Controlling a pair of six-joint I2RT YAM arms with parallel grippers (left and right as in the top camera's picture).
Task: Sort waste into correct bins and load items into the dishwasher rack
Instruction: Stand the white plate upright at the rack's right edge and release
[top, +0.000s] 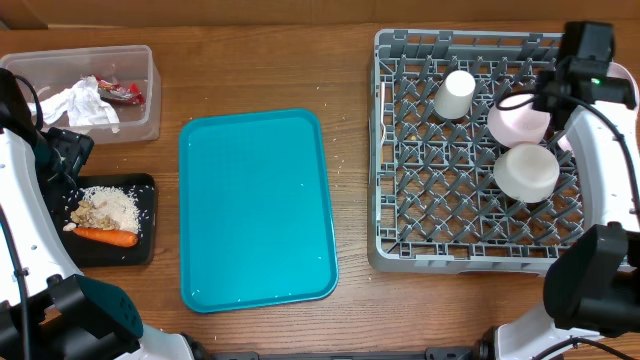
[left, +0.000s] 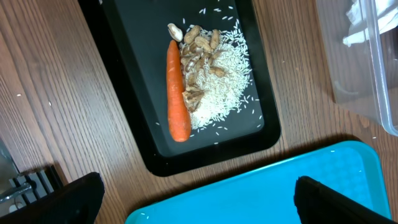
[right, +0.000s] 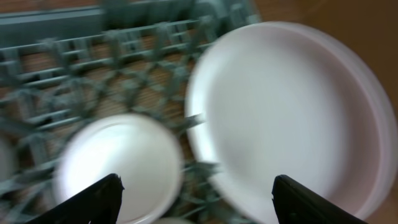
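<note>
Overhead first: the right arm (top: 603, 150) reaches over the far right side of the dishwasher rack (top: 400, 200). A white cup (top: 456, 94), one bowl (top: 518, 121) and a second bowl (top: 527, 172) sit among the pegs beside it. The left arm (top: 20, 190) hangs by the black tray (top: 150, 250), and just past it is the clear tub (top: 140, 125) with the napkin (top: 80, 103) and red wrapper (top: 125, 92) inside.

Left wrist now: the left gripper (left: 198, 186) has its jaws spread wide and holds nothing. The teal serving tray (left: 261, 193) lies under the fingertips. Ahead of them, the black tray carries the carrot (left: 177, 93), rice (left: 224, 87) and food scraps (left: 199, 56).

Right wrist, and it's smeared: the right gripper (right: 198, 183) has its fingers apart and clamps nothing. The plate (right: 292, 118) looms ahead to the right, a bowl sits ahead to the left, and rack lattice shows behind both.
</note>
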